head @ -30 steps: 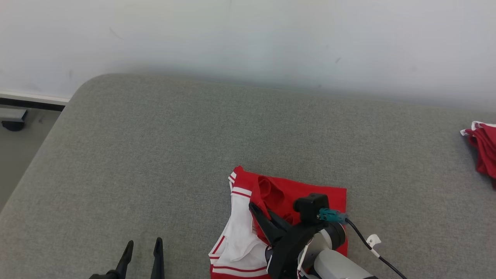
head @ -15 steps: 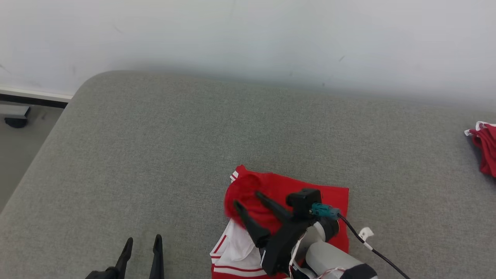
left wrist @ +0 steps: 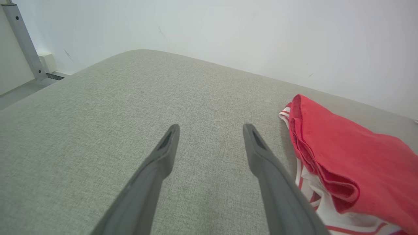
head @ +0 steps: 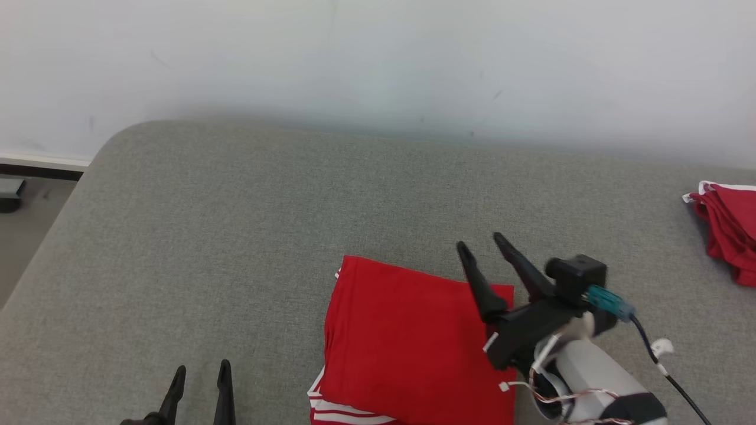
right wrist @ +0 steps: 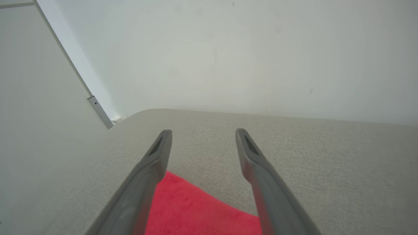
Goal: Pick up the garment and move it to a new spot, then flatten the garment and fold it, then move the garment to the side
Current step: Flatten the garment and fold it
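Observation:
The garment (head: 407, 342) is red with white striped trim and lies folded into a rough square near the front of the grey cushioned surface (head: 266, 224). In the left wrist view the garment (left wrist: 352, 156) shows stacked layers at its edge. My right gripper (head: 479, 245) hangs open above the garment's far right corner, nothing between its fingers; the right wrist view shows the red garment (right wrist: 196, 212) below the open right gripper (right wrist: 201, 132). My left gripper (head: 199, 370) stands open at the lower left, well left of the garment, and the left gripper (left wrist: 210, 127) is above bare cushion.
A second red cloth pile (head: 726, 227) lies at the right edge of the surface. A white wall (head: 378, 59) runs behind. The cushion's rounded left corner drops to a floor (head: 23, 236) with a dark baseboard.
My right gripper opened, let go of the red flap, which now lies flat over the white part, and rose back toward the right. The head camera shifted slightly.

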{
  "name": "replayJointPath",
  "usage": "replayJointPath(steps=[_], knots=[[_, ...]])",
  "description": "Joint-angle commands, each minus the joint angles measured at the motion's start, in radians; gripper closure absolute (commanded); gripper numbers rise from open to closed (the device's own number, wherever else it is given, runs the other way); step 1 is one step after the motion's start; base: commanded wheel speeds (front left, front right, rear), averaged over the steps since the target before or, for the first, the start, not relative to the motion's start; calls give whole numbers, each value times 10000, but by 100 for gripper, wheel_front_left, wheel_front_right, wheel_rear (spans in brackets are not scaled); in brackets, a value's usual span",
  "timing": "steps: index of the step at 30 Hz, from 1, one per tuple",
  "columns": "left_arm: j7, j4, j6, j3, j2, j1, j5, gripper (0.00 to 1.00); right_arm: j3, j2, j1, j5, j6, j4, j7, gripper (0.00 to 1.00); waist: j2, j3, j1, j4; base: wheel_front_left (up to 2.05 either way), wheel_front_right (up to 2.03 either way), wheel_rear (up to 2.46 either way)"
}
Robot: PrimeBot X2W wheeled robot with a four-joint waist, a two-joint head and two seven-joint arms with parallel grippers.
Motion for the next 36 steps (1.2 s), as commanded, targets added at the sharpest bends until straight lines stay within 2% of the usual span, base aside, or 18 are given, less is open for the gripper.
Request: replayJointPath(steps=[1,9,13,18,27,36], knots=[[-35,-55,18,32,-13,166,107,0,-281,-94,315,-201,3,-239,-6,0,-1,13,0,-47,0,0,0],[-35,-189,18,166,-14,268,166,0,-2403,-520,2162,-1391,1,-1739,-6,0,-1,-61,0,-232,0,0,0],[-35,-263,18,259,-11,383,230,0,-3556,-230,3159,-1997,3,-2687,-7,0,-1,-148,0,-349,0,0,0],[-35,-369,18,336,-13,467,295,0,-4483,229,4227,-2580,3,-3710,-7,0,-1,-240,0,-479,0,0,0],[-35,-513,18,410,-12,638,380,0,-5171,787,5278,-2906,1,-4449,-8,0,-1,-368,0,-630,0,0,0],[-35,-798,18,476,-12,782,474,0,-5041,976,5617,-2855,1,-4580,-10,0,-1,-449,0,-770,0,0,0]])
